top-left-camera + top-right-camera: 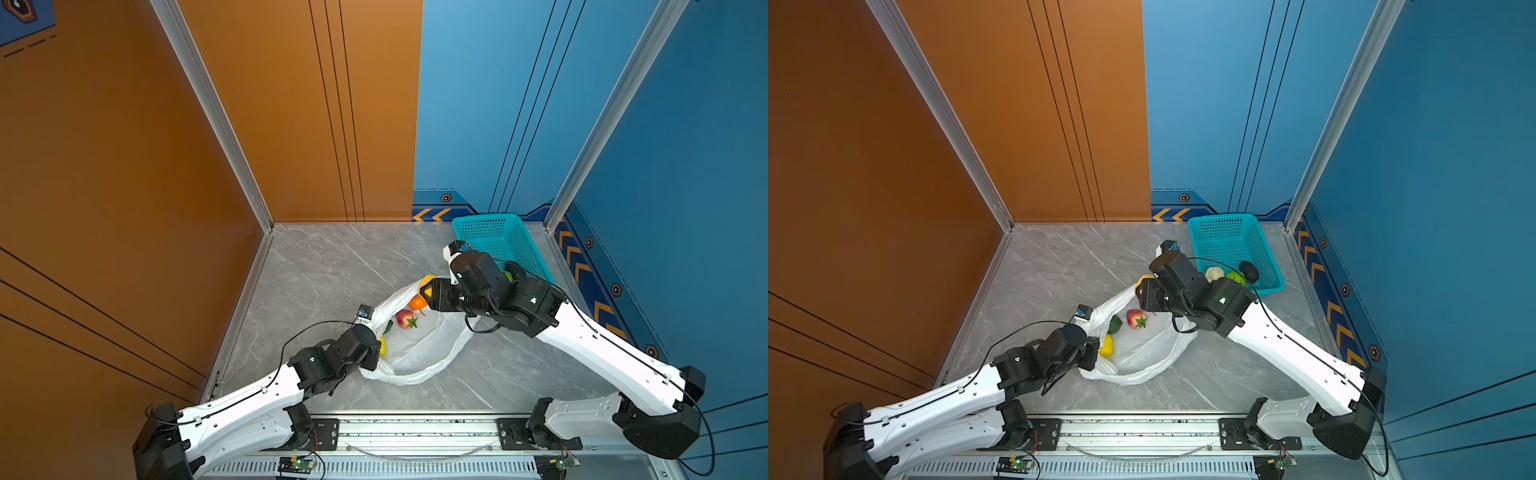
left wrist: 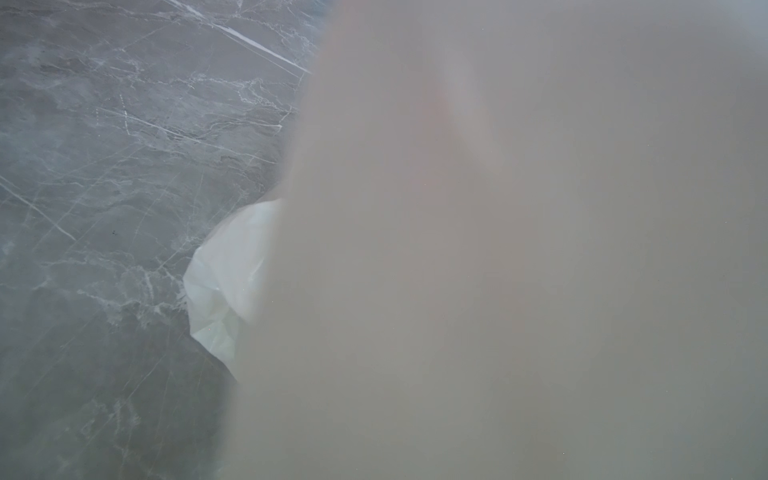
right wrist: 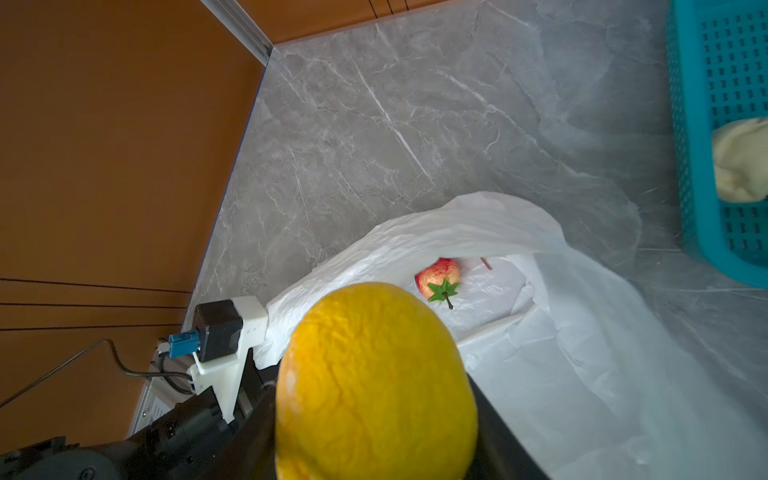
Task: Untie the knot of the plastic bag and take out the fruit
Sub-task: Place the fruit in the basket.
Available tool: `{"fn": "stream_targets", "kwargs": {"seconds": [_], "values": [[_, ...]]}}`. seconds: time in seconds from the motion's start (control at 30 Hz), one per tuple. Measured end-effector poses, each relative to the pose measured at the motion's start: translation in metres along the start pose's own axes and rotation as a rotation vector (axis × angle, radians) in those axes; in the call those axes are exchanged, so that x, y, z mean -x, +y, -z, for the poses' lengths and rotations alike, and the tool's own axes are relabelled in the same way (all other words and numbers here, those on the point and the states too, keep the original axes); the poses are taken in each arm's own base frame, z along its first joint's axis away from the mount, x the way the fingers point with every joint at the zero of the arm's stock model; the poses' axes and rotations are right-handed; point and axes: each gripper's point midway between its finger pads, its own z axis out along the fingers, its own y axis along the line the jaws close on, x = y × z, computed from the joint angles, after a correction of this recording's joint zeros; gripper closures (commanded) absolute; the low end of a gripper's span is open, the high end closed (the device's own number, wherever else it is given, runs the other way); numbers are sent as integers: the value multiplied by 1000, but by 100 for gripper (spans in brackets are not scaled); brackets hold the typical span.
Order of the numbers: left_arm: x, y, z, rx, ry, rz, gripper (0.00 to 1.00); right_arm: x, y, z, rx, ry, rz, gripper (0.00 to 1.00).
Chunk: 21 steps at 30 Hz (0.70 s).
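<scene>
Plastic bag: mouth agape on tabletop in both top views, between left pincer, fully closed pinching its rim, and right pincer. Left wrist: bag film over lens. Right wrist: right pincer half-spread, clasping yellow fruit; red fruit beyond, inside bag.

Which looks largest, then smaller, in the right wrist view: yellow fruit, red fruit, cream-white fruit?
1. yellow fruit, but nearest the camera, so its true size is unsure
2. cream-white fruit, cut off at the edge
3. red fruit
</scene>
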Motion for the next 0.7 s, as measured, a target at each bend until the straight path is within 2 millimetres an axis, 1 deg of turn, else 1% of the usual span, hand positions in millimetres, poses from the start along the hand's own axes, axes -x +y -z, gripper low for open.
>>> {"fn": "stream_targets", "kwargs": {"seconds": [0.1, 0.27, 0.33, 0.43, 0.53, 0.7], "values": [[-3, 0, 0, -1, 13, -4, 100, 26, -21, 6, -23, -34, -37, 60], [-12, 2, 1, 1, 56, -22, 100, 66, -69, 16, -91, -101, -104, 60], [-14, 2, 3, -1, 75, -26, 100, 77, -89, 19, -121, -124, -129, 60], [-14, -1, 8, -12, 98, -29, 100, 91, -118, 19, -167, -143, -169, 60], [-19, -4, 11, -27, 126, -34, 100, 104, -148, 8, -213, -160, -209, 60], [-27, -11, 21, -64, 143, -33, 100, 110, -201, -29, -297, -139, -269, 60]]}}
